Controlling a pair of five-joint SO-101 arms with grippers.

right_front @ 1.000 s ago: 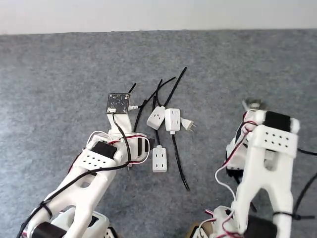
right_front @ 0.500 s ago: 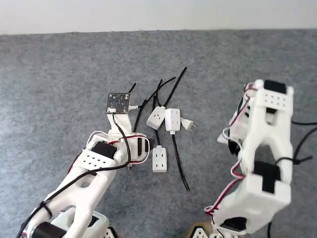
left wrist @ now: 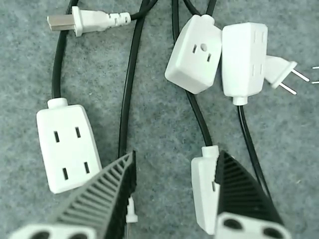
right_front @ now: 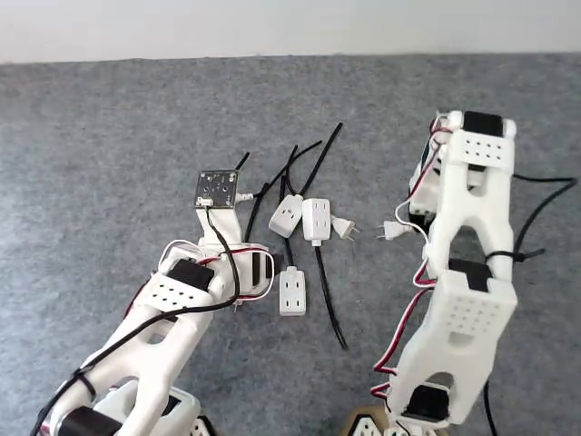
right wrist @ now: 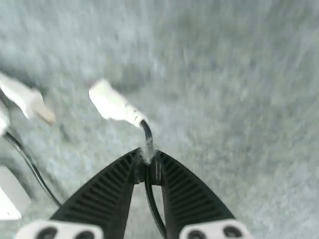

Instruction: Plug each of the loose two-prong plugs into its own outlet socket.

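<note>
**A:** What's on the grey table [right_front: 109, 136]?
**B:** White outlet sockets [right_front: 315, 218] clustered mid-table among tangled black cords.
**A:** And the grippers?
**B:** The left gripper [left wrist: 174, 158] is part open over a cord, just beside one socket [left wrist: 203, 191]. The right gripper [right wrist: 147, 154] pinches the cord behind a two-prong plug [right wrist: 112, 104], near another loose plug [right_front: 343, 227].

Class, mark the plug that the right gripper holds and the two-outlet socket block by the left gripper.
held plug [right wrist: 112, 105], right wrist view, on its white body.
two-outlet socket block [left wrist: 70, 152], left wrist view, on its face between the slots.
</note>
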